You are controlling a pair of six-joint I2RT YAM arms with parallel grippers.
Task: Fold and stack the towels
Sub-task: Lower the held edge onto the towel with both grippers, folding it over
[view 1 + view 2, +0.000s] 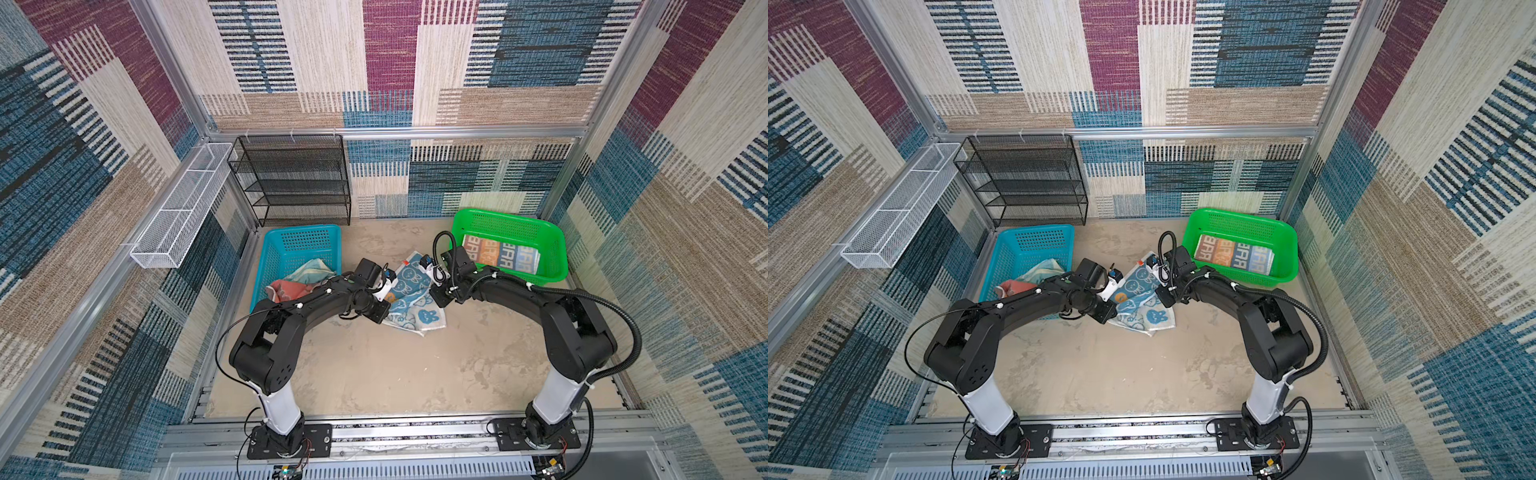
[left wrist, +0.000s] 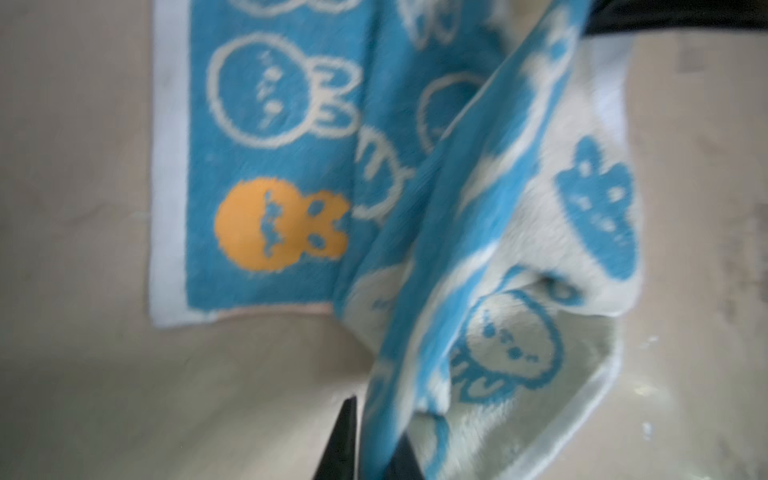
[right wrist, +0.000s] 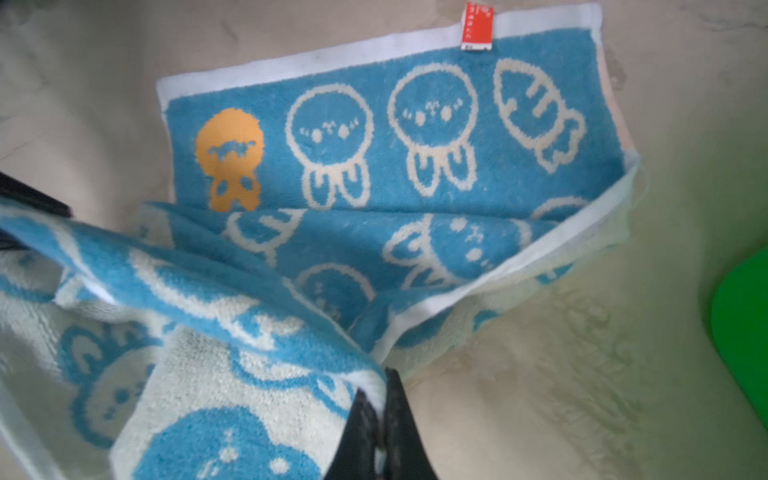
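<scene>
Your left claw [image 2: 376, 419] grips a raised fold of the rabbit towel [image 1: 409, 297], mid-table; your right claw [image 3: 375, 382] pinches its white hem. Its far edge lies flat. The table [image 1: 374, 365] is open on the near side, with the blue basket [image 1: 303, 232] at the far left and the green basket [image 1: 511, 216] at the far right.

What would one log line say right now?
step: folding blue terry towel with white rabbits; left gripper: cloth between jaws, grip unclear; right gripper: pinching corner; orange-and-blue lettered towel: in green plastic basket
</scene>
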